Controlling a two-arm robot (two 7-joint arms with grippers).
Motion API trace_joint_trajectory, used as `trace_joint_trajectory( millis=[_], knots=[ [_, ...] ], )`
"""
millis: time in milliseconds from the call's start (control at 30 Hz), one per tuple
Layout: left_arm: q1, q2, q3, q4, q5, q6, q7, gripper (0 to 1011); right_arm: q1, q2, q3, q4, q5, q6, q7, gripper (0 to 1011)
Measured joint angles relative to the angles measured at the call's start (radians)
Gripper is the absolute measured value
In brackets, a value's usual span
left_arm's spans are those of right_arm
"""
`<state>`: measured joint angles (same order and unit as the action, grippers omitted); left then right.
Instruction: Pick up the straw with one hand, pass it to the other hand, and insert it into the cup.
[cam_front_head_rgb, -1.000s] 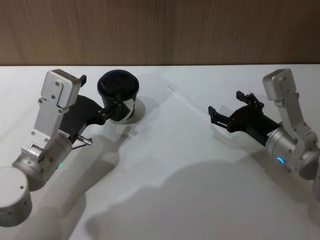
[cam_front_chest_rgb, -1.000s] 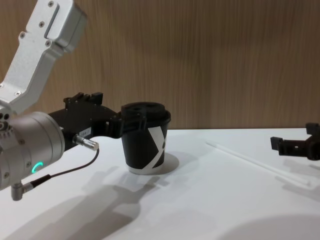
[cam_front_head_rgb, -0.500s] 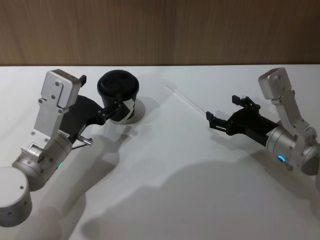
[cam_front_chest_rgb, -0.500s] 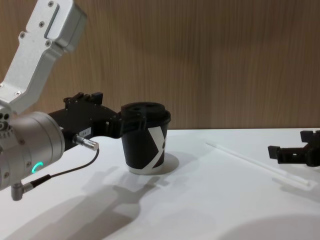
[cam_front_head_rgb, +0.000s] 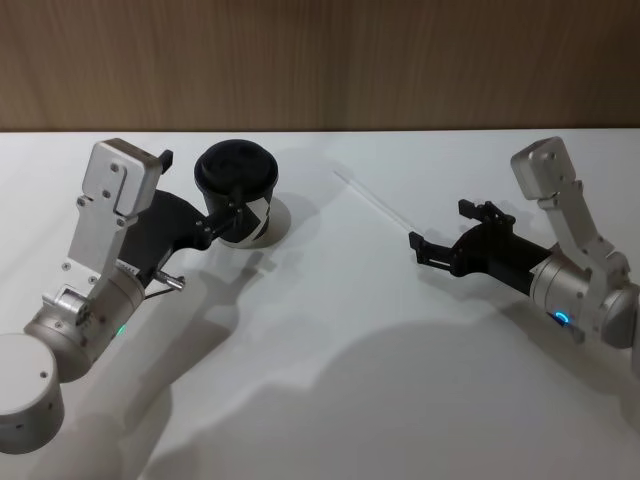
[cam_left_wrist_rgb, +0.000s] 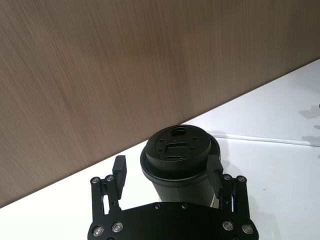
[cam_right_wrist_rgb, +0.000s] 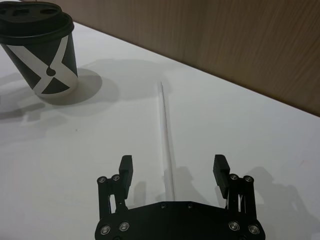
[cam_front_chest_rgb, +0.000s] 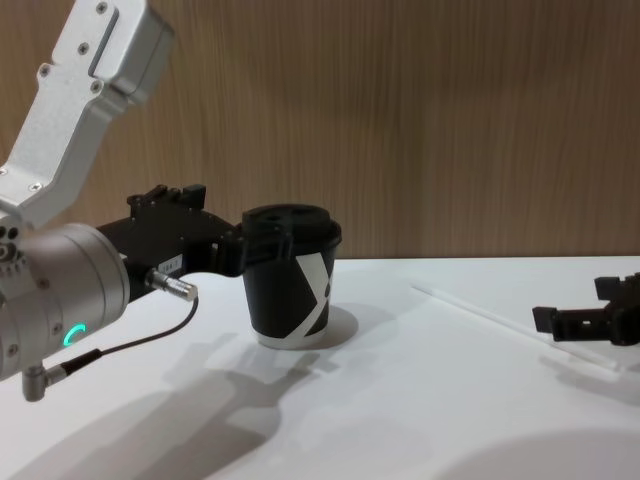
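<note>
The straw (cam_front_head_rgb: 375, 198) lies flat on the white table (cam_front_head_rgb: 330, 330), well to the right of the cup (cam_front_head_rgb: 237, 180). Its near end runs between the wide-spread fingers of the right gripper (cam_front_head_rgb: 440, 226), which grips nothing. The left gripper (cam_left_wrist_rgb: 167, 165) flanks the cup, spread apart, with one finger clear of it.

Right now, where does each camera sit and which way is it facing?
Head: high up, looking down at the table; both arms show, left gripper open around the cup, right gripper open at the straw.
Chest: lower, looking across the table to the wall; left arm large, right gripper at the edge.
Left wrist: behind the left gripper, facing cup and wall; its fingers flank the cup.
Right wrist: behind the right gripper, facing along the straw; its fingers straddle it.
Shared: all four show cup and straw.
</note>
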<state>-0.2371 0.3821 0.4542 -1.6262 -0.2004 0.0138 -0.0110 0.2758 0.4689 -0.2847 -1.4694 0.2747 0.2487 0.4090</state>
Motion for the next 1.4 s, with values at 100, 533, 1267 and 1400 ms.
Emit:
trace_joint_trajectory(
  millis=[100, 533, 1267, 1400],
  knots=[
    [0.0, 0.0, 0.0, 0.0, 0.0, 0.0, 0.0, 1003, 0.005, 0.0, -0.005, 0.009, 0.003, 0.001, 0.004, 1001],
    [0.0, 0.0, 0.0, 0.0, 0.0, 0.0, 0.0, 1003, 0.023, 0.0, -0.024, 0.049, 0.014, -0.001, 0.016, 1001],
    [0.0, 0.0, 0.0, 0.0, 0.0, 0.0, 0.0, 1002, 0.039, -0.001, -0.047, 0.09, 0.02, -0.018, 0.017, 998],
    [0.0, 0.0, 0.0, 0.0, 0.0, 0.0, 0.0, 1002, 0.039, -0.001, -0.048, 0.092, 0.019, -0.02, 0.016, 926]
  ],
)
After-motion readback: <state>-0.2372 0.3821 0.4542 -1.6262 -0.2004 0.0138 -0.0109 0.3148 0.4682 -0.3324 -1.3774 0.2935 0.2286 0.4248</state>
